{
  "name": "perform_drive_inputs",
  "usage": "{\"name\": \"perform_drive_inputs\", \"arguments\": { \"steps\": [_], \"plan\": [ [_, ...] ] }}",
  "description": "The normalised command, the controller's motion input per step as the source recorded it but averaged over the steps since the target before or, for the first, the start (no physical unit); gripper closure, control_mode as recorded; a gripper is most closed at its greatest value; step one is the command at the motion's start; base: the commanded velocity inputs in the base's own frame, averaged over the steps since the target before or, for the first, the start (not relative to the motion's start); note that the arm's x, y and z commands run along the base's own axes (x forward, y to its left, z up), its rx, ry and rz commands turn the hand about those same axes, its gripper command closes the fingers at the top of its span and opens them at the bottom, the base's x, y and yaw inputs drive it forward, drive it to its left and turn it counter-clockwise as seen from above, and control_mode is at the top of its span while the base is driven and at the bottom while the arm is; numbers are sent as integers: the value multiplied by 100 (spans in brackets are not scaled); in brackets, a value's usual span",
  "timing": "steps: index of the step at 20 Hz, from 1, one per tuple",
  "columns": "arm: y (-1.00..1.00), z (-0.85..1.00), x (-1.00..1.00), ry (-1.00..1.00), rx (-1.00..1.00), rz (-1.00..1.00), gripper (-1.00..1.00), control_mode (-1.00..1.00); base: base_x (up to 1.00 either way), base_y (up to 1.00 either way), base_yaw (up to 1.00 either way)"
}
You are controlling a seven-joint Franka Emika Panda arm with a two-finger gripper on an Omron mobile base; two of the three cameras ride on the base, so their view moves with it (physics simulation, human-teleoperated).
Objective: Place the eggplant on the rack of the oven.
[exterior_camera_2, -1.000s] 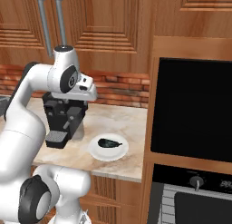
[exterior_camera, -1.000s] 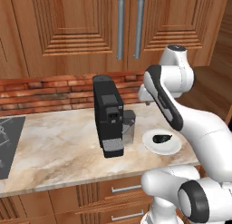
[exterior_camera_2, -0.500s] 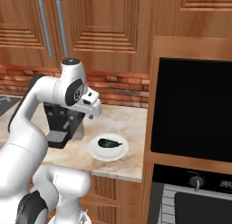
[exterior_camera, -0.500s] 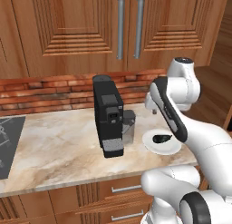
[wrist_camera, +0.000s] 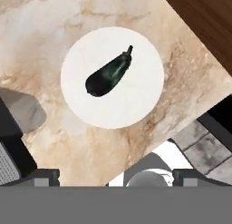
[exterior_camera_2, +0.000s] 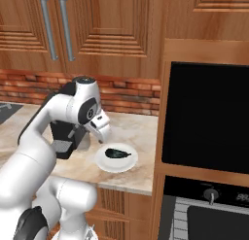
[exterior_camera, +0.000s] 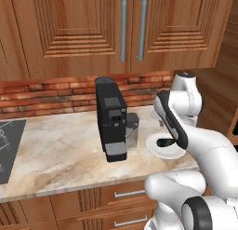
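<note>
The eggplant [wrist_camera: 108, 73] lies on its side on a white plate [wrist_camera: 140, 105], a little toward 11 o'clock of the plate's centre in the hand view, stem tip pointing to about 1 o'clock. It is small, dark and glossy, fat at one end and tapering to the stem. The plate sits on the marble worktop [exterior_camera_2: 136, 132] near its edge, a coffee machine [exterior_camera: 111, 124] just beside it and the oven [exterior_camera_2: 206, 117] to the right, its door open, folded down. The hand [exterior_camera_2: 100, 128] hangs above the plate, apart from it, pointing down, seemingly to line up a pick. Its finger tips [wrist_camera: 45, 175] stand wide apart: open and empty. The pick is not yet begun.
</note>
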Motion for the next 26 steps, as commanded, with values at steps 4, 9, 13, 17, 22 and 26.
{"name": "perform_drive_inputs", "arguments": {
  "steps": [4,9,13,17,22,26],
  "plan": [
    [0,-43,0,0,22,-51,-100,-100,0,0,0],
    [-2,-32,15,0,13,-37,-100,-100,0,0,0],
    [1,-30,41,0,2,-27,-100,-100,0,0,0],
    [0,-26,34,0,0,-19,-100,-100,0,0,0],
    [-2,-29,33,0,0,-16,-100,-100,0,0,0],
    [-31,-28,33,0,0,-16,-100,-100,0,0,0]
  ]
}}
